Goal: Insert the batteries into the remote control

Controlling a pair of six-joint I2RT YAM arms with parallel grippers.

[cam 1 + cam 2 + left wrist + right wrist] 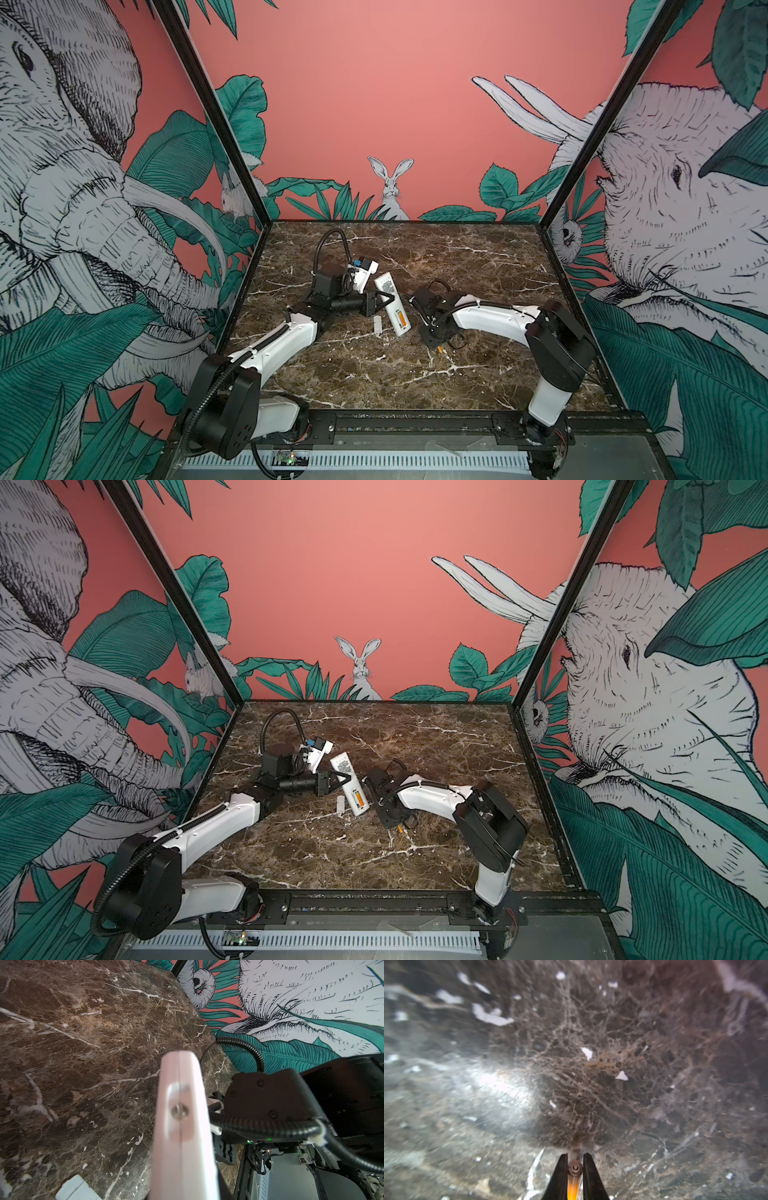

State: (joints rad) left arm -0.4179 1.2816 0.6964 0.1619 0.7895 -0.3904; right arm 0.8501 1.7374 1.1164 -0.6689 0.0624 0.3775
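Printed walls of elephants and leaves close the room on three sides, so any move should stay low and short. The table is polished dark marble with white veins. It looks hard and slick, so a dropped cell would probably roll.

The remote control sits about mid-table, label side up and its bay open. The left pincer is clenched across its thickness. Whether it rests on the marble or is held just clear, I cannot tell. It is a light, stiff plastic bar, and the faces at mid-length, clear of the bay, look like the right place to hold it.

The loose cover lies just beside the remote control, on the side toward the left edge.

One battery is already seated in the bay.

The second battery is nearer the front edge and toward the right. The right pincer is grasping it, low over the marble. It is small, smooth and rigid, and likely to twist or squirt out, so a square grip across its middle seems safest.
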